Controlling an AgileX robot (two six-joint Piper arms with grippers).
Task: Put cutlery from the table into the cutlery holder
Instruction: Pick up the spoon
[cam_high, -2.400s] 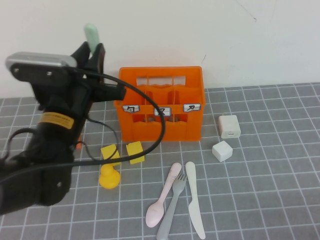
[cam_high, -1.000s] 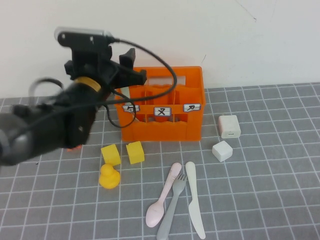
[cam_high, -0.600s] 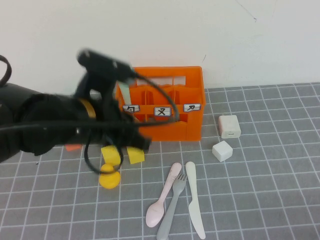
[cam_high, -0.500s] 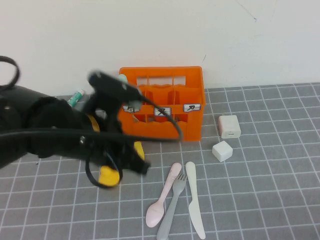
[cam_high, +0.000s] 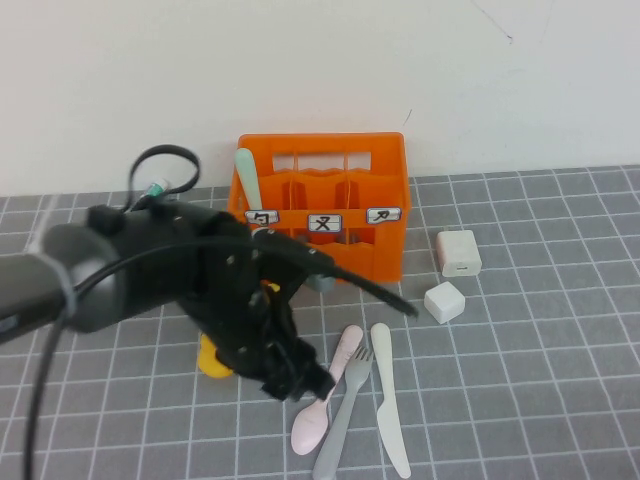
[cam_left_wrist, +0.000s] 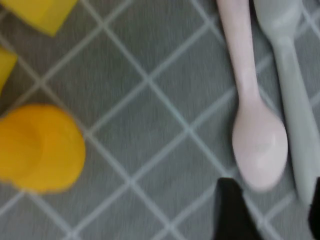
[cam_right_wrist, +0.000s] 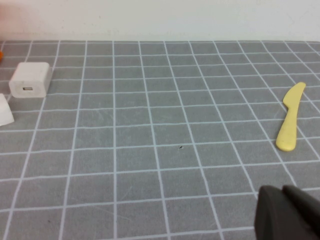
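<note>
- Done: pale green spoon (cam_high: 246, 178) stands in cutlery holder (cam_high: 322, 262).
- Left: pink spoon (cam_left_wrist: 252, 100), grey fork (cam_left_wrist: 295, 100), knife (cam_high: 388, 405), at holder's 6 o'clock on worktop (cam_high: 520, 380).
- Left end effector (cam_left_wrist: 267, 210) open, empty, above pink spoon.
- Right end effector (cam_right_wrist: 286, 210) closed, empty, parked.

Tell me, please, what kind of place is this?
Probably a robot test bench: a dark grey tiled table against a plain white wall, with a bright orange plastic cutlery crate and loose plastic cutlery.

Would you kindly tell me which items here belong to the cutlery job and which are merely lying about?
Job:
- cutlery holder
- green spoon, standing in it
- pink spoon, grey fork, cream knife, on the table
- left hand, open over the pink spoon
- right hand, shut, off to the side

Lying about:
- yellow duck
- two white blocks
- yellow knife
</note>
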